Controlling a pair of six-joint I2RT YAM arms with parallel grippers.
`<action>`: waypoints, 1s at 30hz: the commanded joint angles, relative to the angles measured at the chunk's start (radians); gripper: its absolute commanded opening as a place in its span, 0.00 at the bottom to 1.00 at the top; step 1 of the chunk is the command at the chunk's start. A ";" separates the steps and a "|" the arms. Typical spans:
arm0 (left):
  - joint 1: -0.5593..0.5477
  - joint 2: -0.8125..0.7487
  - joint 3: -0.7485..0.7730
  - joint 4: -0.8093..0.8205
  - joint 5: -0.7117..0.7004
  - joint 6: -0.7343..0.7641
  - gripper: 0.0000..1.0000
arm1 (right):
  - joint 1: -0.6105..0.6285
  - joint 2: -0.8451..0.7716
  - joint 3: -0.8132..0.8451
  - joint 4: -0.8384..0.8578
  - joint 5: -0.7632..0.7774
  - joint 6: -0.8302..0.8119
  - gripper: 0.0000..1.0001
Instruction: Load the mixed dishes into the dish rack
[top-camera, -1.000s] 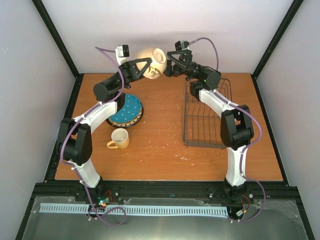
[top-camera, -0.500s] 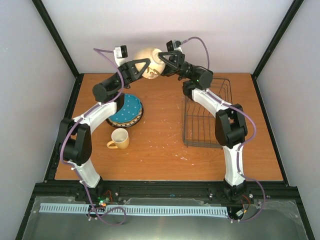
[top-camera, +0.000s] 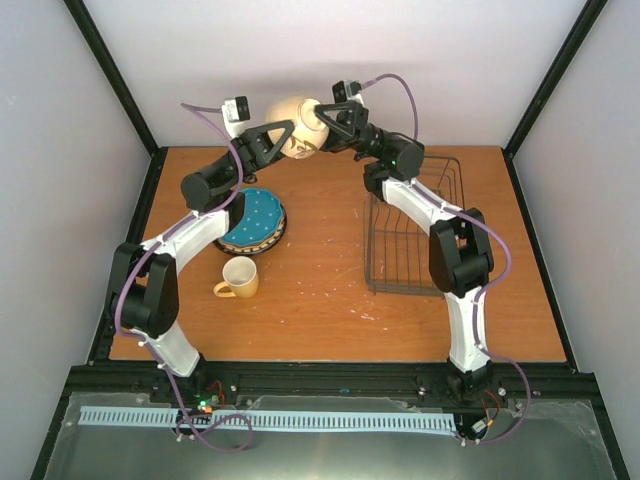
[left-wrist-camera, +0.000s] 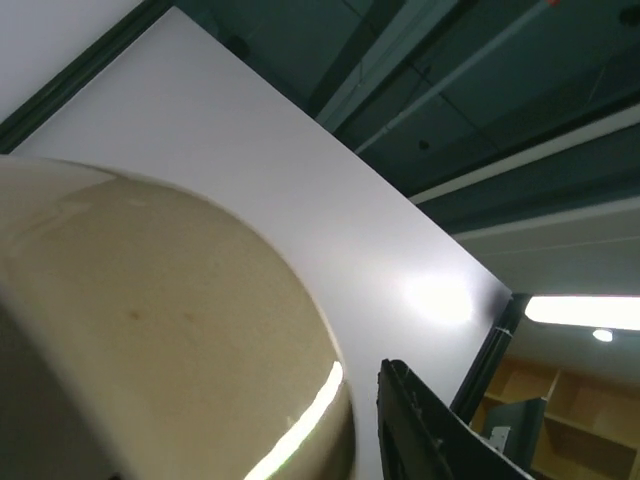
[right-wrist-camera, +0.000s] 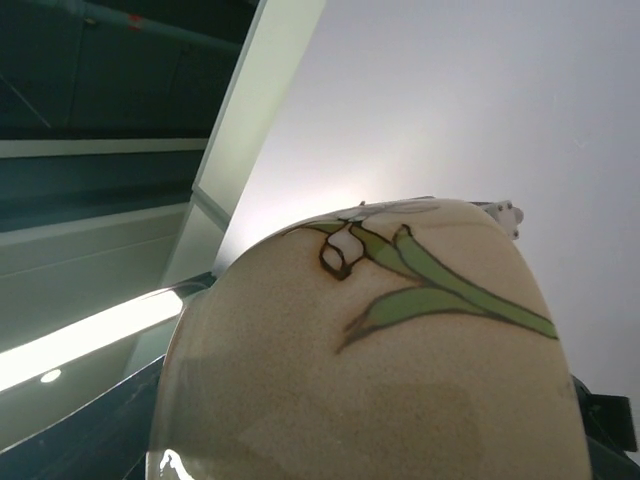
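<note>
The cream bowl (top-camera: 298, 125) with a green leaf drawing hangs high above the table's back edge, between both grippers. My right gripper (top-camera: 322, 122) is shut on it from the right; in the right wrist view the bowl (right-wrist-camera: 370, 350) fills the space between the dark fingers (right-wrist-camera: 90, 430). My left gripper (top-camera: 282, 140) stands at the bowl's left side with its jaws parted. In the left wrist view a gap shows between the bowl (left-wrist-camera: 150, 330) and the one visible finger (left-wrist-camera: 430, 430). The dish rack (top-camera: 410, 225) sits empty at the right.
A teal dotted plate (top-camera: 255, 218) tops a plate stack at the left of the wooden table (top-camera: 320, 300). A small yellow mug (top-camera: 240, 277) stands upright in front of it. Walls close in behind the raised bowl.
My right gripper has moved in onto the bowl and closed on it. My left gripper's jaws have widened, and its arm has drawn slightly back to the left.
</note>
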 joint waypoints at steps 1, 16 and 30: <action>-0.002 -0.021 -0.023 0.250 -0.039 -0.027 0.40 | -0.043 -0.024 -0.048 0.180 0.039 0.245 0.03; 0.002 0.012 0.011 0.151 0.009 0.012 1.00 | -0.108 -0.073 -0.132 0.180 0.085 0.254 0.03; 0.006 -0.007 0.078 -0.164 0.170 0.225 1.00 | -0.162 -0.104 -0.137 0.177 0.124 0.266 0.03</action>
